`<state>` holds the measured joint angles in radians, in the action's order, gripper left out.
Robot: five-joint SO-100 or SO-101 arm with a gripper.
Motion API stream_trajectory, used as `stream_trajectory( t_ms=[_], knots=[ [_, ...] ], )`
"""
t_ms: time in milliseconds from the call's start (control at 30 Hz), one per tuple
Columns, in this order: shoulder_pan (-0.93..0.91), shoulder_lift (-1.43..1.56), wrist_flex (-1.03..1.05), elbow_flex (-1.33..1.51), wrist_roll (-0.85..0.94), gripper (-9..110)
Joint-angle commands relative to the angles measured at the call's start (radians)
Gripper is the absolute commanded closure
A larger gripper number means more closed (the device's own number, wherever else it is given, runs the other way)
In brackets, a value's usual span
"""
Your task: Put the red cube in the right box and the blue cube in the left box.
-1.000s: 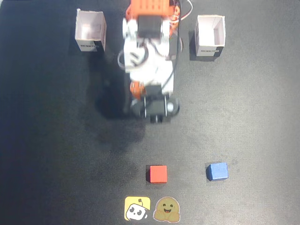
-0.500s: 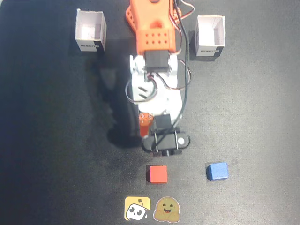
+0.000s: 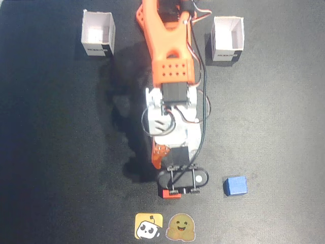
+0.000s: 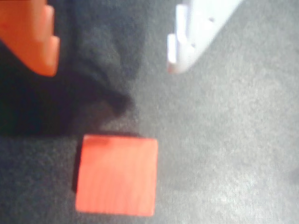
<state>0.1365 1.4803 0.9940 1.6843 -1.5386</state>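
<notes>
**Arm extended over the red cube; pincer spread and poised above it**

Fixed view: the orange-and-white arm (image 3: 171,91) now reaches far out from its base, whereas one second ago it was folded back near the two boxes and half a second ago it was only partway out. The pincer (image 3: 179,189) has thus travelled across the dark tabletop (image 3: 61,152) until its head covers most of the small matte bright-red cube (image 3: 165,193), of which only a red edge shows beneath it. The small matte blue cube (image 3: 235,185) lies well apart from the pincer, to its right in this view, and has not moved. The open white cardboard box at upper left (image 3: 98,33) and its twin at upper right (image 3: 227,38) stand far behind the pincer, beside the arm's base, both apparently empty. Two cartoon stickers (image 3: 164,226) lie just beyond the pincer's tip.

Wrist view: the pincer (image 4: 112,65) is released, its orange finger (image 4: 35,42) and white finger (image 4: 198,32) standing wide apart with bare tabletop between them. The red cube (image 4: 117,175) rests flat on the tabletop ahead of the fingertips, touching neither, and sits roughly midway between the orange finger's side and the white one's.

Interpretation: the approach to the first cube appears nearly complete. A short further advance or descent seems needed before closing; nothing is yet held or sorted.
</notes>
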Motion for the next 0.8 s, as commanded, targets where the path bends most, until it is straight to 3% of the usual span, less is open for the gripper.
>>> stream_trajectory(
  t_ms=[0,767],
  knots=[
    [0.008,-0.023,0.008,-0.098,-0.006,83],
    [0.012,-0.402,0.227,-0.577,-0.048,80]
  ],
)
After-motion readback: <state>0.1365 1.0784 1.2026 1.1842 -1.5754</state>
